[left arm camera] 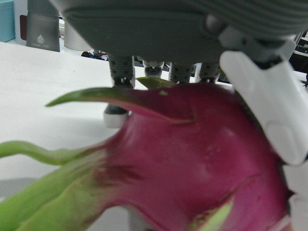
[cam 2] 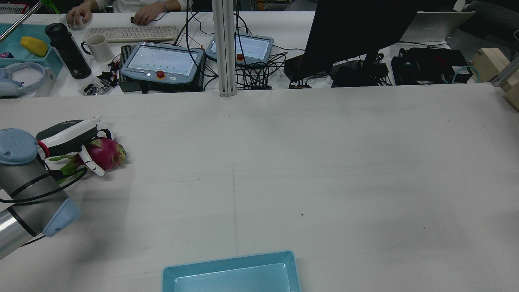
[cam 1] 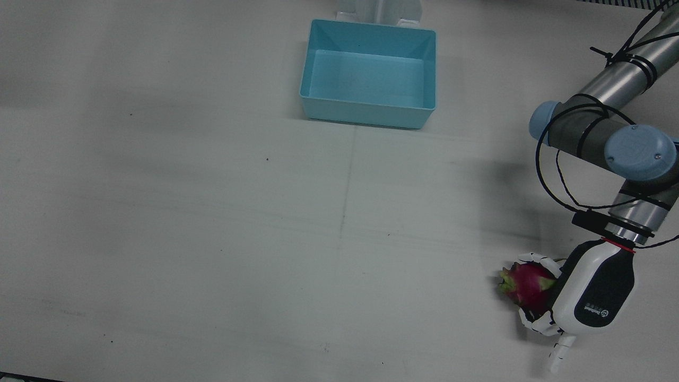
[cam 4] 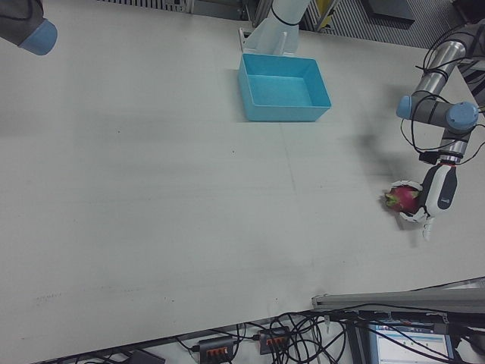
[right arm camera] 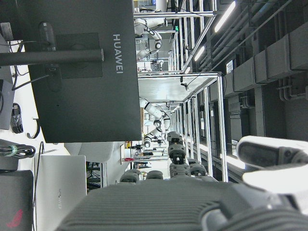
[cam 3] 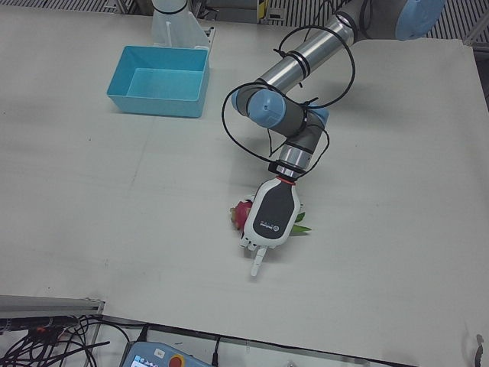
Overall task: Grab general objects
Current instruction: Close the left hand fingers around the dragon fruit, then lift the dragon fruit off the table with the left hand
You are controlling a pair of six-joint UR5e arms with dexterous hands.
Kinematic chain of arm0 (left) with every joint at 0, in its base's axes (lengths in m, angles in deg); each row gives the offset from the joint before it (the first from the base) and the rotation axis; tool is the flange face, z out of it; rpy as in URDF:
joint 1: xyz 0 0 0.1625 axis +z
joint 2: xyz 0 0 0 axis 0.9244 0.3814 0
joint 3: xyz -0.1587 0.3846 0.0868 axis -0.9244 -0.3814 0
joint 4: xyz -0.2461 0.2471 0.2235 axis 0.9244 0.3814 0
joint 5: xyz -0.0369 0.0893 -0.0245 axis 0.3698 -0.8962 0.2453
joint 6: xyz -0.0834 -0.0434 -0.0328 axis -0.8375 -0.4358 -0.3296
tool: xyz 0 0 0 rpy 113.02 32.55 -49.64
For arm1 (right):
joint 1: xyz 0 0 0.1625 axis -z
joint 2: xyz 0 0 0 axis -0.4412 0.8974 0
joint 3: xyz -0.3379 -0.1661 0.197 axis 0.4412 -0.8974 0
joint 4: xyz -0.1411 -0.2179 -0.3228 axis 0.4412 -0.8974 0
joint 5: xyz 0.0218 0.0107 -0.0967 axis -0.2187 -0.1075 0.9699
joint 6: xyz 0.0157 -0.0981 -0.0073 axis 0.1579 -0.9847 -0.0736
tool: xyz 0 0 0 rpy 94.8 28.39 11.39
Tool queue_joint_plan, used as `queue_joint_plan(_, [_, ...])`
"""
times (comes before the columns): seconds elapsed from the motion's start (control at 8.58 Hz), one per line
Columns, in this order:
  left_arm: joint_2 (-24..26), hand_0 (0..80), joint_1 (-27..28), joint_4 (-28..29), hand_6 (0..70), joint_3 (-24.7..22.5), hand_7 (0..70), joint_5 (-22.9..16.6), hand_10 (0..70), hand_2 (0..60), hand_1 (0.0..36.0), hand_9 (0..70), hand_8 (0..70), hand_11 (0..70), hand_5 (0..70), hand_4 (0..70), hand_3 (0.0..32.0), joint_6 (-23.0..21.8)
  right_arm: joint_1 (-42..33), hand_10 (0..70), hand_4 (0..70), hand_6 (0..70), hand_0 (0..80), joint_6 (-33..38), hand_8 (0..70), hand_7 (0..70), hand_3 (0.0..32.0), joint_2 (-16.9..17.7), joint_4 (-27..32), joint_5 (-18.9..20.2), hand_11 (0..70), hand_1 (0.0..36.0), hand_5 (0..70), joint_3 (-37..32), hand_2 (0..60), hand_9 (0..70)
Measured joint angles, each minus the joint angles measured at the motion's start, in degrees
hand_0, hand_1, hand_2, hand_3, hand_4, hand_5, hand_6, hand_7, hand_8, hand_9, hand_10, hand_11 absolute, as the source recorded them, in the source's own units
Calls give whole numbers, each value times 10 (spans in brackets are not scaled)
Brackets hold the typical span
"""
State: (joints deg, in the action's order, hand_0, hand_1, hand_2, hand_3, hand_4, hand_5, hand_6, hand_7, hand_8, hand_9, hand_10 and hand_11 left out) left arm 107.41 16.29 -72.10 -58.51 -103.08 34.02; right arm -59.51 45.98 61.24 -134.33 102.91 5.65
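Note:
A pink dragon fruit (cam 1: pixel 528 284) with green scales lies on the white table at the near edge on the robot's left side. My left hand (cam 1: pixel 589 292) lies over it with fingers curled around both sides of the fruit; one finger sticks out straight. The left hand view shows the fruit (left arm camera: pixel 192 163) pressed close to the palm. The fruit also shows in the rear view (cam 2: pixel 103 153) beside the hand (cam 2: pixel 69 134). My right hand (right arm camera: pixel 183 202) shows only in its own view, holding nothing and facing the room.
An empty blue bin (cam 1: pixel 366 109) stands at the robot's side of the table, in the middle. Desks with monitors, pendants and cables lie beyond the table's operator edge (cam 2: pixel 259 91). The right arm's elbow (cam 4: pixel 30 26) hangs at the far side.

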Motion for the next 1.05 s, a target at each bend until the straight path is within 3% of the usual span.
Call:
queue_joint_plan(0.12, [2, 479, 0, -2, 700, 2, 700, 6, 700, 218, 5, 700, 700, 700, 700, 424, 0, 0, 0, 0, 0, 0, 0, 0, 0, 0, 0, 0, 0, 0, 0, 0, 0, 0, 0, 0])
queue_joint_plan(0.23, [3, 463, 0, -3, 700, 2, 700, 14, 700, 235, 0, 700, 700, 700, 700, 454, 0, 1, 0, 0, 0, 0, 0, 0, 0, 0, 0, 0, 0, 0, 0, 0, 0, 0, 0, 0])
queue_joint_plan(0.58, [2, 430, -1, -8, 700, -5, 700, 34, 700, 268, 0, 700, 700, 700, 700, 453, 0, 2, 0, 0, 0, 0, 0, 0, 0, 0, 0, 0, 0, 0, 0, 0, 0, 0, 0, 0])
queue_joint_plan(1.05, [-3, 399, -10, -18, 700, -97, 700, 41, 700, 272, 0, 700, 700, 700, 700, 503, 0, 0, 0, 0, 0, 0, 0, 0, 0, 0, 0, 0, 0, 0, 0, 0, 0, 0, 0, 0])
